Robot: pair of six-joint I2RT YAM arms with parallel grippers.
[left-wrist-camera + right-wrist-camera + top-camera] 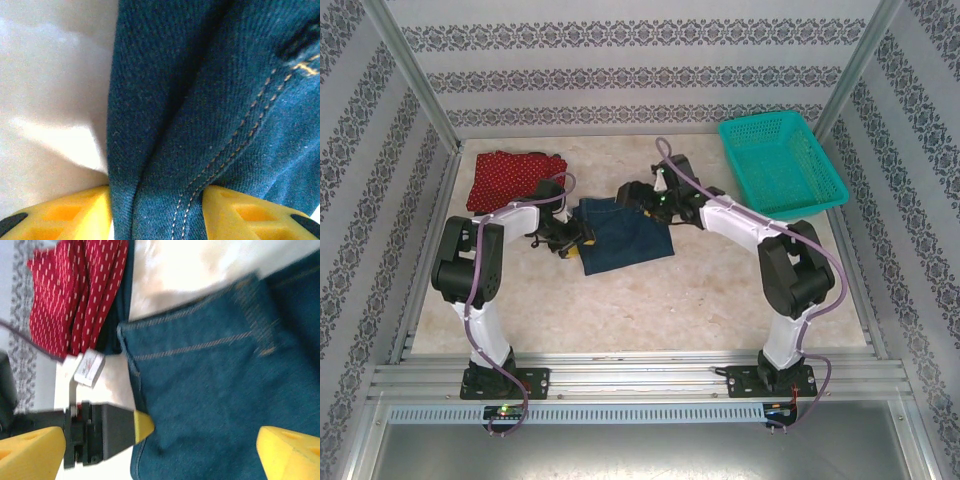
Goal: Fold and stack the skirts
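A dark blue denim skirt (pixel 625 235) lies flat in the middle of the table. My left gripper (pixel 575 240) is at its left edge. In the left wrist view a bunched fold of the denim (pixel 200 100) fills the gap between the yellow fingers (pixel 75 215), and the left gripper (pixel 157 220) is part open around it. My right gripper (pixel 635 195) hovers at the skirt's far edge, and it (pixel 160 455) stands wide open above the denim (pixel 210 390) with nothing in it. A red dotted skirt (pixel 505 178) lies folded at the back left.
A teal mesh basket (pixel 780 160) stands at the back right. The edge of a dark cloth (pixel 125 280) shows beside the red skirt (pixel 75 290), with a white part of the left gripper near it. A yellow fingertip (pixel 143 426) of the left gripper touches the denim's edge.
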